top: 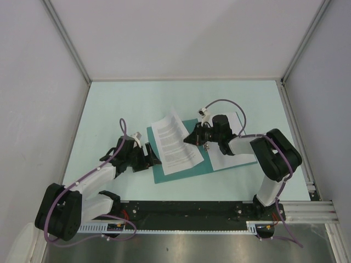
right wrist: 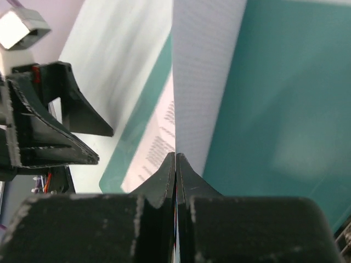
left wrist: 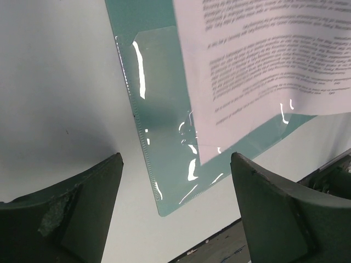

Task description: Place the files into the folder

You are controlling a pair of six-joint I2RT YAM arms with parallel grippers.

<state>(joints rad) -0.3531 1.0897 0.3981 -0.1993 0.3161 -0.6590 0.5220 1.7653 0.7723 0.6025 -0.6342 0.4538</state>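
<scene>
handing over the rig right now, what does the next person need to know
Left gripper: open, empty, by the folder's left edge.
Right gripper: shut on the printed sheet, holding its edge raised off the folder.
Blank sheet: flat on the folder's right side, partly under the right arm.
Done: both sheets lie over the folder.
Left: seat them inside and close it; neither looks enclosed yet.
</scene>
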